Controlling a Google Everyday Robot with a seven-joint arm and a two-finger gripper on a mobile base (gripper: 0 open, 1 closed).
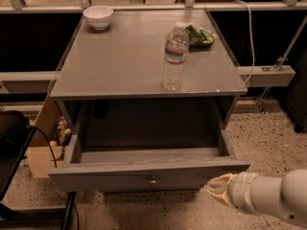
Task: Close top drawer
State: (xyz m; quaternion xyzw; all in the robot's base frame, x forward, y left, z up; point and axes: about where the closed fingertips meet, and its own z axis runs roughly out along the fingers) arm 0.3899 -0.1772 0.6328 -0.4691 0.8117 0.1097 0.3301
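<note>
My gripper (pixel 218 189), whose grip state I cannot tell, sits low just beside the right end of the open top drawer (pixel 115 174), right of its knob (pixel 152 181).

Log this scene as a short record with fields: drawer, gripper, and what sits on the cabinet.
drawer: shallow grey wood-grain top drawer with small round metal knob, pulled well out
gripper: pale tan gripper low at the right, near the drawer's right front corner
cabinet top: round white bowl at back left; clear plastic water bottle upright near front right; crumpled green packet at back right
task state: drawer not yet closed
</note>
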